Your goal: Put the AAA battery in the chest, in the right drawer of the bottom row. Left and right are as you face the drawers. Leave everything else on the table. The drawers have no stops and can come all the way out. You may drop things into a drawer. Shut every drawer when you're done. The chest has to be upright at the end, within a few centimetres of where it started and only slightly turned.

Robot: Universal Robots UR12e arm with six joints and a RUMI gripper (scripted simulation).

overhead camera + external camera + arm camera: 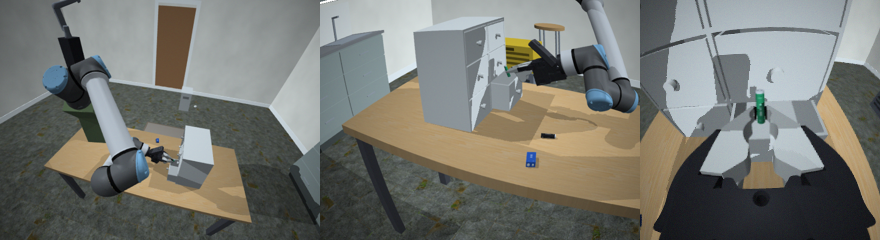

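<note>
The grey-white chest stands upright on the table. Its right bottom drawer is pulled well out; the other drawers look closed. My gripper is shut on the green AAA battery. It holds the battery tilted, close to upright, above the open drawer, in front of the chest's face. In the wrist view the fingers and battery hide part of the drawer's inside.
A blue 9V battery and a black cylindrical battery lie on the wooden table, out in front of the chest. Drawer knobs stick out of the chest front just above the open drawer.
</note>
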